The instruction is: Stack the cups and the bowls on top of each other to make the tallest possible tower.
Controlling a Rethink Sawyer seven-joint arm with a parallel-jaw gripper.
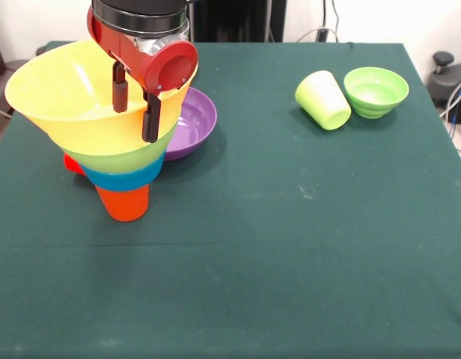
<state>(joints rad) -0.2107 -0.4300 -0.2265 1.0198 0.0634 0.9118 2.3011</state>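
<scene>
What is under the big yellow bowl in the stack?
Under the yellow bowl sit a lime green bowl, then a blue bowl, then an orange cup on the table. How deep each one nests is hidden.

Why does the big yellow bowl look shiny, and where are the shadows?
In the front view, the yellow bowl shows pale glare streaks inside, because its glossy plastic reflects the room light; the small green bowl gleams too. Shadows are soft: a faint one lies on the green cloth beside the orange cup, under the tower. The gripper looks sharp, not blurred.
</scene>
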